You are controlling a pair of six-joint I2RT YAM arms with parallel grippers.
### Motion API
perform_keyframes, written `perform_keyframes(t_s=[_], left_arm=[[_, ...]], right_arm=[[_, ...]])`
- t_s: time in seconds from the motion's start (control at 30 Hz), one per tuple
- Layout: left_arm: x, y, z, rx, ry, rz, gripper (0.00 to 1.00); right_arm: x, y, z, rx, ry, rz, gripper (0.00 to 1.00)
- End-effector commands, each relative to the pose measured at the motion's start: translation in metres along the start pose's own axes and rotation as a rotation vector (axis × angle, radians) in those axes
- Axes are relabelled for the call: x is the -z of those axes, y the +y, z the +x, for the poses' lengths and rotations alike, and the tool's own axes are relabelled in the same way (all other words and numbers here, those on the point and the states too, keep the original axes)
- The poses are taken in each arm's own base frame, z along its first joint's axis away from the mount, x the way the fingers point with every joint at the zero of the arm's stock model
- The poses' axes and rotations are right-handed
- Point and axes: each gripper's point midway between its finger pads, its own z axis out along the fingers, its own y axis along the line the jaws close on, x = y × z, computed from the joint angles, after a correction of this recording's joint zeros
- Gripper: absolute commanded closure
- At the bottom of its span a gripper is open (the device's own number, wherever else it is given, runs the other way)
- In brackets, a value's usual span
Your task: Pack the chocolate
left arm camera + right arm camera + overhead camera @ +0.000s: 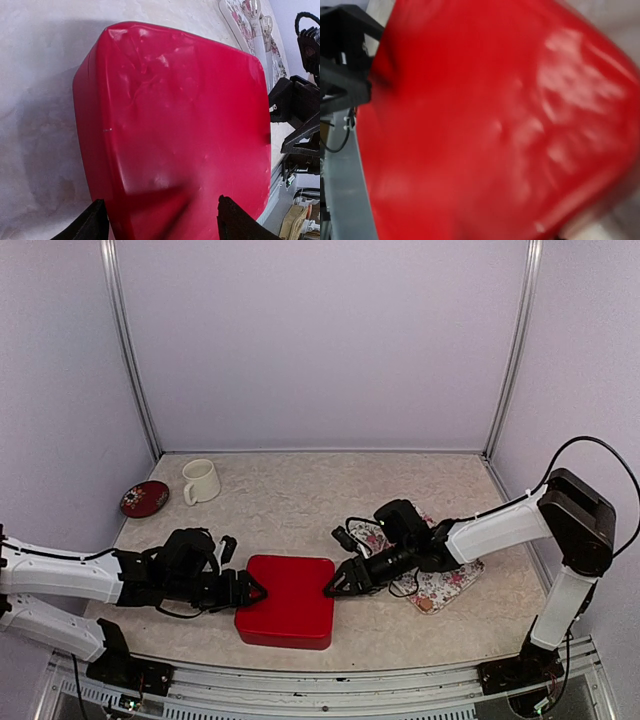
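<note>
On the pale table [300, 490], your two arms reach in from 9 and 3 o'clock and meet at the red box [288, 600], which lies lid-down-shut at the table's 6 o'clock, close to the arm bases. The box sits squarely between them, probably so that each arm can work one edge of the lid. Out at 4 o'clock the floral tray [455, 585] lies under your right forearm, within easy reach of that arm alone. The mug [200, 480] stands at 10 o'clock, and the small red dish [144, 498] lies just beyond it at the table's edge, both well apart from the work.

Your left gripper [252, 590] touches the box at its 9 o'clock edge. Its fingertips [95, 225] stand spread, the lid's rim running across between them, and nothing is pinched. Your right gripper [335, 588] is at the box's 3 o'clock edge. Its own camera shows only a red blur, so you cannot tell how wide its jaws stand or whether they have hold of the lid.

No chocolate shows clearly. It is likely on the floral tray, mostly hidden by your right arm. A tan speck [425, 605] on the tray's near rim may be a piece.
</note>
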Motion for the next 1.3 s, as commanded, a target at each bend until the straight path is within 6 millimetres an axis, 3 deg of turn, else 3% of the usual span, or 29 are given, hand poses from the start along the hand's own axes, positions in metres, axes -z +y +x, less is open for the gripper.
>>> perform_keyframes(t_s=[0.0, 0.27, 0.43, 0.67, 0.8, 0.97, 1.1, 1.27], left_arm=[[-0.009, -0.037, -0.010, 0.011, -0.038, 0.143, 0.30], [-0.028, -0.058, -0.027, -0.062, -0.052, 0.144, 0.31], [-0.030, -0.057, -0.045, -0.084, -0.078, 0.126, 0.29], [-0.024, -0.057, -0.078, -0.144, -0.124, 0.090, 0.16], [-0.003, -0.060, -0.104, -0.186, -0.186, 0.068, 0.02], [0.039, -0.059, -0.152, -0.231, -0.317, 0.017, 0.01], [0.071, -0.051, -0.186, -0.245, -0.409, -0.075, 0.01], [0.106, -0.033, -0.208, -0.215, -0.518, -0.149, 0.01]], right_arm=[[0.007, -0.004, -0.012, 0.025, -0.036, 0.022, 0.41], [0.030, -0.027, -0.015, 0.004, -0.069, 0.120, 0.42], [0.035, -0.026, -0.018, 0.008, -0.082, 0.120, 0.41], [0.058, -0.026, -0.031, 0.028, -0.143, 0.184, 0.29], [0.092, -0.009, -0.055, 0.104, -0.247, 0.219, 0.21], [0.153, 0.017, -0.095, 0.225, -0.432, 0.318, 0.02], [0.205, 0.014, -0.111, 0.220, -0.581, 0.453, 0.00], [0.260, -0.008, -0.109, 0.134, -0.698, 0.633, 0.00]])
